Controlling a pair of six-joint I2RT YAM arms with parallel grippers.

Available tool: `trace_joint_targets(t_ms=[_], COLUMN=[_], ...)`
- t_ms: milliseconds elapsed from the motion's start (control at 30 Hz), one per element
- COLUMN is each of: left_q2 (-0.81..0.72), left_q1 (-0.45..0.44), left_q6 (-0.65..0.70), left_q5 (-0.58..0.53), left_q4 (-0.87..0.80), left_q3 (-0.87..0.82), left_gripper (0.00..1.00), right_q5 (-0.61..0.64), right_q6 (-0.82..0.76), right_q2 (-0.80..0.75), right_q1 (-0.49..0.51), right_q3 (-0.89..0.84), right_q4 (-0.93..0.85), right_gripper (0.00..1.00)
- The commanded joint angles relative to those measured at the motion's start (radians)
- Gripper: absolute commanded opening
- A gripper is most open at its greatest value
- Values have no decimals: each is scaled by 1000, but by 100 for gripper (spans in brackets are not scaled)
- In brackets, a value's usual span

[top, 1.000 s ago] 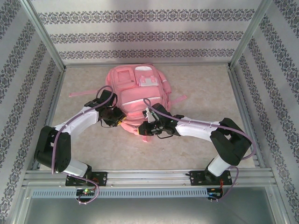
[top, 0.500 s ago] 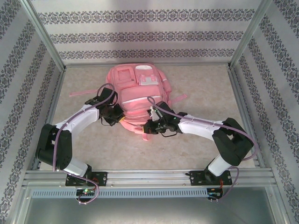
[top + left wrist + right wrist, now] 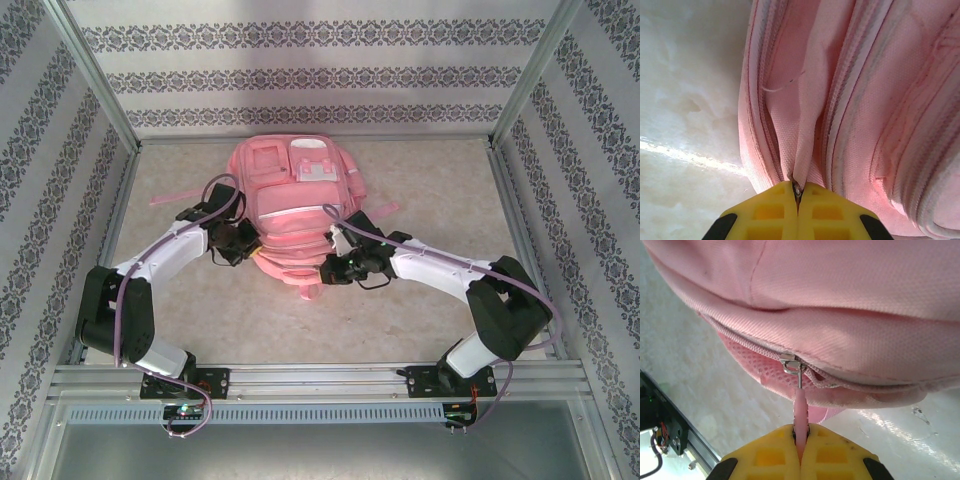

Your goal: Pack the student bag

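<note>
Your student bag (image 3: 295, 195) lies flat in the middle of the table (image 3: 200, 320), pocket side up, with its near end turned toward the arm bases. Both grippers are at that end.

On its near edge, the right gripper (image 3: 801, 440) has its jaws pressed together on the pink zip pull (image 3: 800, 405). The pull hangs from the metal slider (image 3: 790, 363) on a zip running along the bag's lower seam. The left gripper (image 3: 798, 200) sits at the bag's left near corner, its jaws closed tight on a thin fold of fabric (image 3: 807, 125) beside another zip line.

Mind three things from here:

- **The pull:** it is narrow and only its tip sits between the pads, so a hard or sideways tug could draw it out of the jaws.
- **The slider:** loose cloth bunches just beside it, and pulling off the line of the zip could drag that cloth in and jam it.
- **The left pinch:** it holds very little material. If it slips, nothing anchors the soft bag, and it would likely slide across the smooth table rather than let the zip travel.
</note>
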Motion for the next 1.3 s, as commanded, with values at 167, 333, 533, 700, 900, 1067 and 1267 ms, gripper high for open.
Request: trace_joint_targets(t_ms=[167,333,533,700,900,1067,1267], left_q2=[-109,-272,-385,-315,-252,-184,-83], left_q1=[68,72,58,25,5,-12,-13], left_q6=[65,-62,-225,-217,-228,-244,-185], left_q5=[-80,-20,69,72,68,73,66], left_q4=[-186,-219,-42,23,86,139,131], left_q3=[104,-20,-235,-214,-181,-186,-106], left_gripper=[49,55,56,57,53,52,38], right_q5=[-3,-21,-28,-43,-40,-37,-19], right_q6=[42,129,137,146,160,171,170], right_q2=[63,145,208,240,236,228,225], right_q1=[119,139,179,193,194,196,194], right_q3=[141,201,275,302,284,265,248], right_q4=[20,95,120,131,151,172,167], right_gripper=[0,0,0,0,0,0,0])
